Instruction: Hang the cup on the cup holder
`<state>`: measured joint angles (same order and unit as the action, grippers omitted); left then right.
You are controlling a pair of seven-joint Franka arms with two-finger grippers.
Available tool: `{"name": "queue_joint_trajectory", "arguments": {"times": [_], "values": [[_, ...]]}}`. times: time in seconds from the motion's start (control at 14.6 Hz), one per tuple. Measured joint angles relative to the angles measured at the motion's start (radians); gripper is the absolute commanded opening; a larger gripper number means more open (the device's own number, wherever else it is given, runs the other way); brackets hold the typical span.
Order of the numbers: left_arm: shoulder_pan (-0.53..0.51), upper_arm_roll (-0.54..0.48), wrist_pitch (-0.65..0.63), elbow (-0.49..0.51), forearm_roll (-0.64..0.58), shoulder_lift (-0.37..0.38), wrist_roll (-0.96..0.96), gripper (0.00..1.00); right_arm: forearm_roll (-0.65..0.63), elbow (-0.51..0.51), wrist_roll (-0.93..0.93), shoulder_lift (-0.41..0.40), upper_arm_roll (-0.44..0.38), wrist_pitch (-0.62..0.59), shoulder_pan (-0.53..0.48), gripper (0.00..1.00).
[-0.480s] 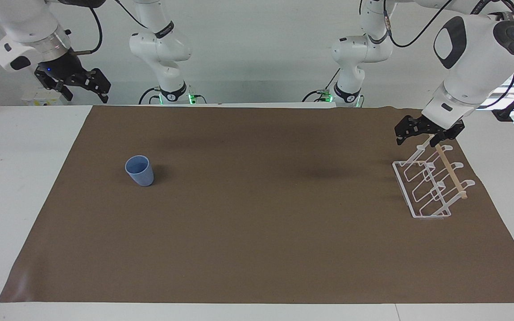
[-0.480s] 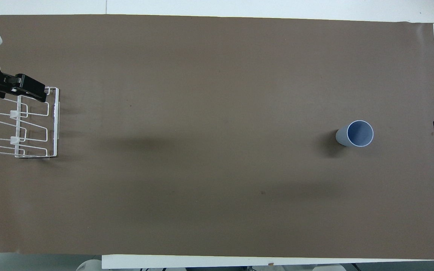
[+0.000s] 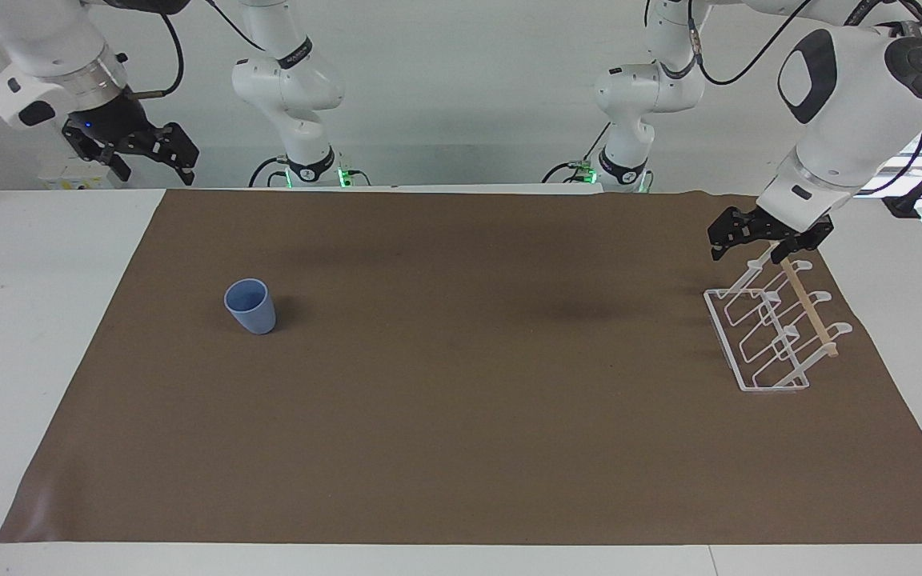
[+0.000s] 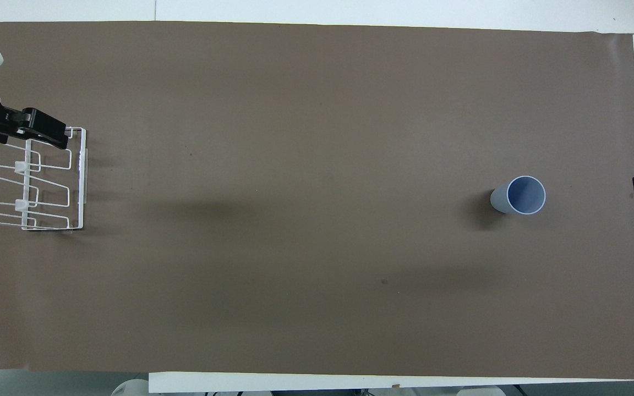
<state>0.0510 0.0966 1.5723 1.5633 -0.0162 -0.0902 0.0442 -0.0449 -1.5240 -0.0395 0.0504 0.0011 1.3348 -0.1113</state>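
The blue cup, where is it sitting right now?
The cup stands upright on the brown mat toward the right arm's end of the table, alone, with the cup holder at the left arm's end.

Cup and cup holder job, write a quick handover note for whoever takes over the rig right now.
Left hand: open, empty, over the end of the cup holder nearer the robots.
Right hand: open, empty, raised near the table edge at its own end; that arm waits.
Cup: upright on the brown mat, toward the right arm's end.
Cup holder: on the mat toward the left arm's end, no cup on it.
Done: nothing.
Left: grasp the cup, carry it across, hang it.
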Motion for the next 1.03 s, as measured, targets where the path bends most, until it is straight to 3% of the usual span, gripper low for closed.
{"name": "queue_joint_trajectory", "arguments": {"times": [0.27,0.62,0.82,1.03], "values": [[0.0,0.0,0.0,0.0,0.0,0.0,0.0,1.0,0.0,-0.043,-0.008,0.008,-0.001,0.04,-0.003,1.0],[0.0,0.0,0.0,0.0,0.0,0.0,0.0,1.0,0.003,-0.356,-0.14,0.041,-0.007,0.432,-0.074,1.0],[0.0,0.0,0.0,0.0,0.0,0.0,0.0,1.0,0.074,-0.475,-0.144,-0.022,-0.008,0.606,-0.094,1.0],[0.0,0.0,0.0,0.0,0.0,0.0,0.0,1.0,0.112,-0.501,-0.172,-0.103,-0.009,0.649,-0.109,1.0]]}}
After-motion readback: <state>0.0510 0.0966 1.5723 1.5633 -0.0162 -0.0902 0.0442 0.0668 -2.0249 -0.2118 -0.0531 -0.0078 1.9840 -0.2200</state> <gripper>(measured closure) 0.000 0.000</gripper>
